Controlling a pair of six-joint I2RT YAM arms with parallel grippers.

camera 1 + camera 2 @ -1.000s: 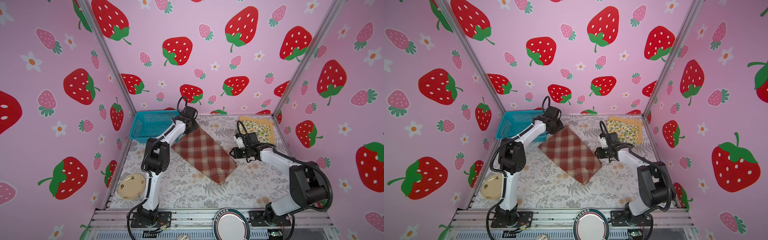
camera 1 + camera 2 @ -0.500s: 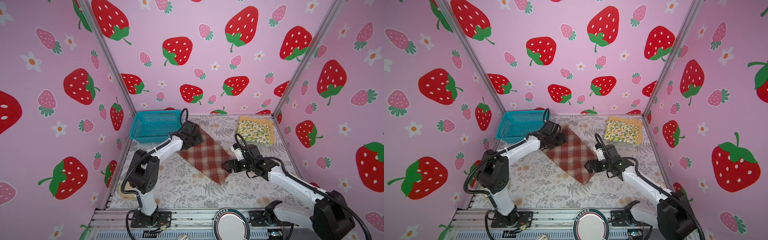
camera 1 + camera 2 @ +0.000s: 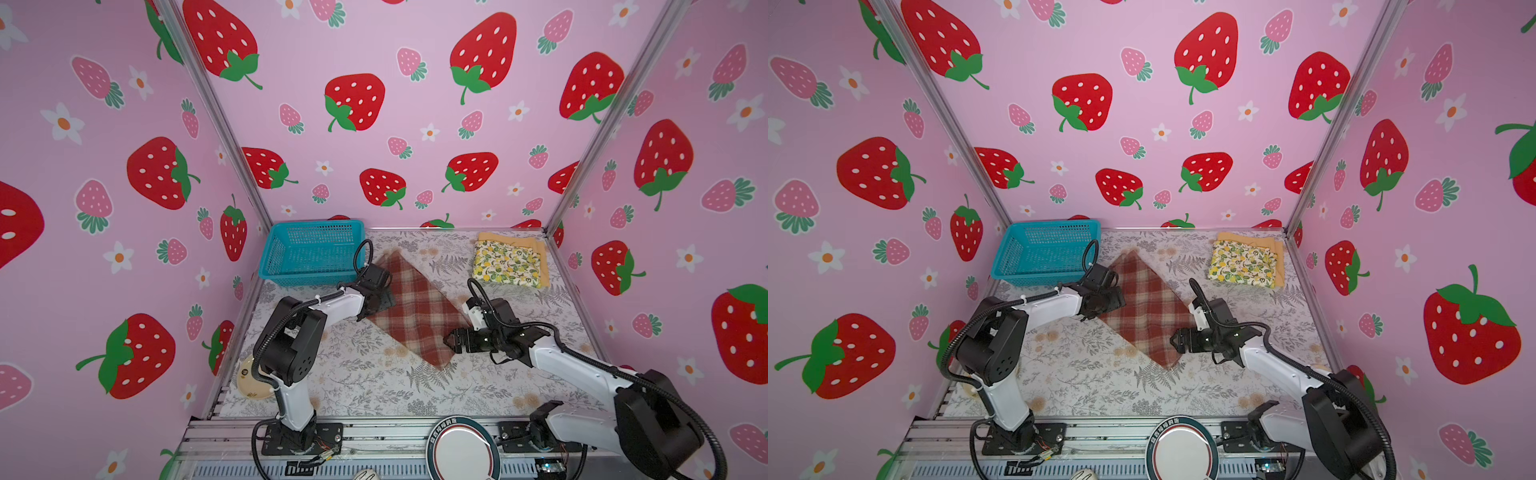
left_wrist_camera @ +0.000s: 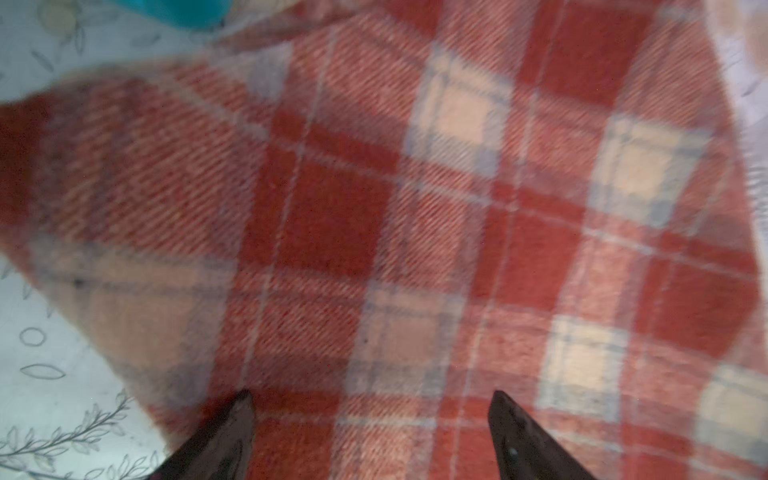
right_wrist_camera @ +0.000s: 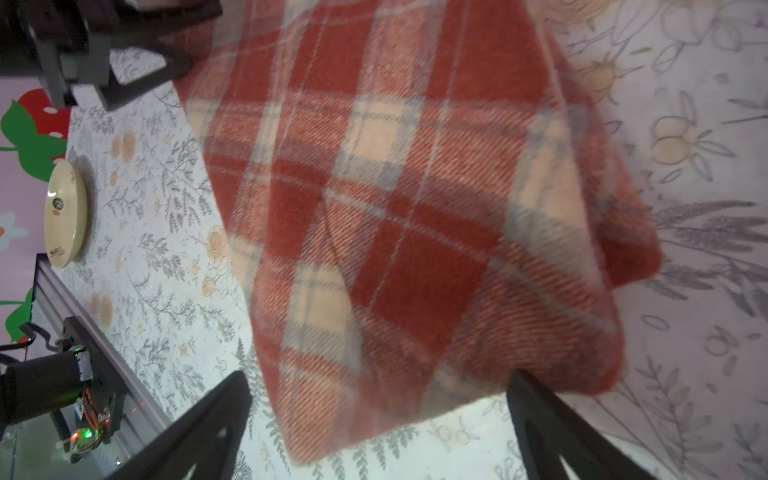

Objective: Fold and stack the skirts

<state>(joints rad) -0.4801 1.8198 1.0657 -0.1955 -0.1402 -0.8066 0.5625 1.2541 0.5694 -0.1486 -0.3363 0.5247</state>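
Three skirts: plaid skirt [image 3: 415, 309] beside the one basket [image 3: 309, 253], lemon skirt [image 3: 507, 266] on yellow skirt [image 3: 505, 238] farther away. Left gripper [image 4: 372, 395] and right gripper [image 5: 379, 374] spread wide, holding nothing.

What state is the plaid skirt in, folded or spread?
Folded: the plaid skirt lies as a narrow strip, doubled layers showing at its edge.

- Top views: bright, even light; wide-angle stretch toward the borders.
- Left wrist view: plaid skirt [image 4: 415, 208] ahead of left gripper [image 4: 372, 395] blurred.
- Right wrist view: sharper; soft shadow along the plaid skirt's edge.
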